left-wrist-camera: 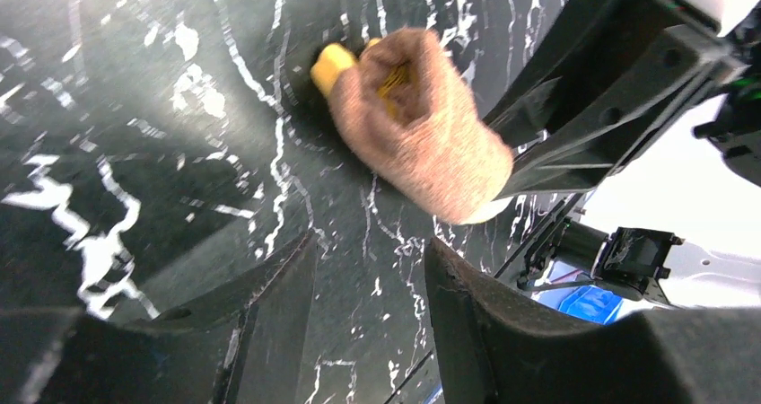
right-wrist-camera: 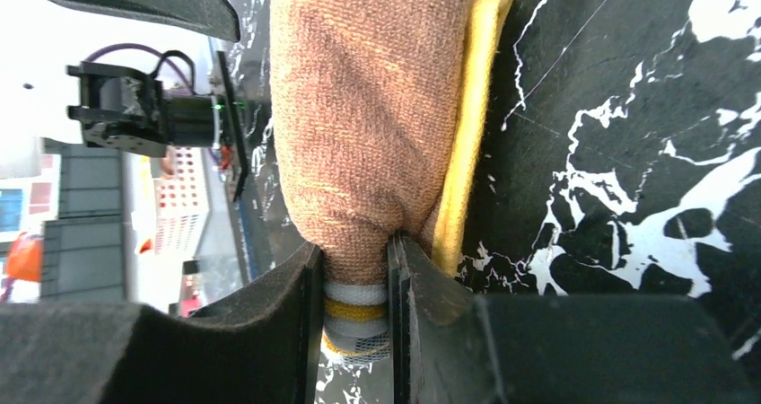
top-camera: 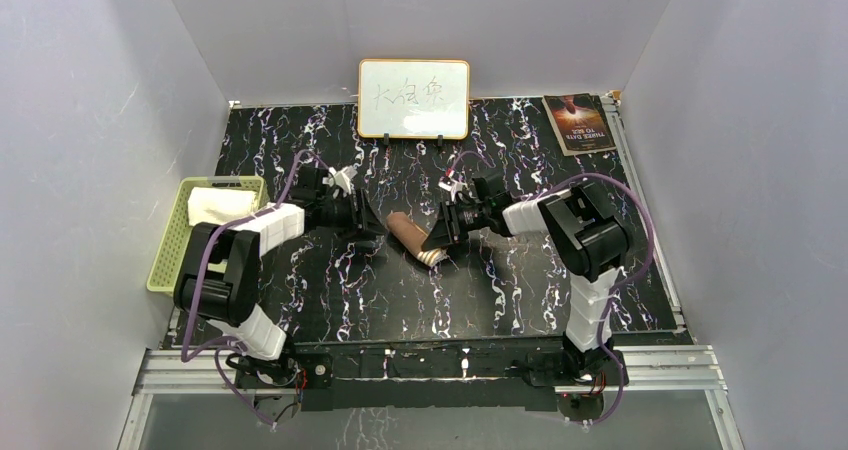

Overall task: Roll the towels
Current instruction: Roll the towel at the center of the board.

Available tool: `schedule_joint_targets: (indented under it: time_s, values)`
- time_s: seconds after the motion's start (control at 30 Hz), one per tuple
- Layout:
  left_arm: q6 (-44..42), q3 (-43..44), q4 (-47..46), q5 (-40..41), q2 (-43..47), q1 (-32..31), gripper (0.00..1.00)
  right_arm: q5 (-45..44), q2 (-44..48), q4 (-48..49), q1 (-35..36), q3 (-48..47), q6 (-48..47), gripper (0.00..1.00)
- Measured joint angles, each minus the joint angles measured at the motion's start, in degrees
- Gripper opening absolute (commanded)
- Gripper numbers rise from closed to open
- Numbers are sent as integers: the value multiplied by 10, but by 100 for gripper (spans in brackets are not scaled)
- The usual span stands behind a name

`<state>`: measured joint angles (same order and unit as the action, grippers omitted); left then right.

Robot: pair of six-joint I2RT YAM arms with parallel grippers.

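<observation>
A brown-orange towel (top-camera: 412, 234) lies rolled up at the middle of the black marbled table, with a striped white-and-yellow end (right-wrist-camera: 357, 310). My right gripper (top-camera: 438, 242) is shut on that end, and the roll (right-wrist-camera: 368, 108) stretches away from its jaws (right-wrist-camera: 356, 274) with a yellow edge (right-wrist-camera: 467, 126) along one side. My left gripper (top-camera: 374, 227) stands open just left of the roll's other end; in its wrist view the roll (left-wrist-camera: 422, 126) lies beyond its spread fingertips (left-wrist-camera: 368, 260), apart from them. A cream towel (top-camera: 218, 206) lies folded in the basket.
A pale green slotted basket (top-camera: 178, 245) stands at the table's left edge. A whiteboard (top-camera: 413, 99) is propped at the back middle, and a dark booklet (top-camera: 579, 122) lies at the back right. White walls close in three sides.
</observation>
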<state>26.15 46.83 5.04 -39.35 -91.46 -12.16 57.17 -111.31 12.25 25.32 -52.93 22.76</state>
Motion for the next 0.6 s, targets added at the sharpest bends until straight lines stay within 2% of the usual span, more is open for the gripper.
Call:
schedule_joint_targets:
  time_s: [0.3, 0.4, 0.6]
  values:
    - [91, -19, -181, -18, -61, -78, 47, 55, -34, 118, -6, 33, 127, 21]
    - [105, -21, -208, -17, -82, -92, 47, 69, -43, 194, -14, 66, 195, 21]
    - [112, -21, -231, -11, -99, -101, 47, 84, -91, 408, -26, 112, 367, 19]
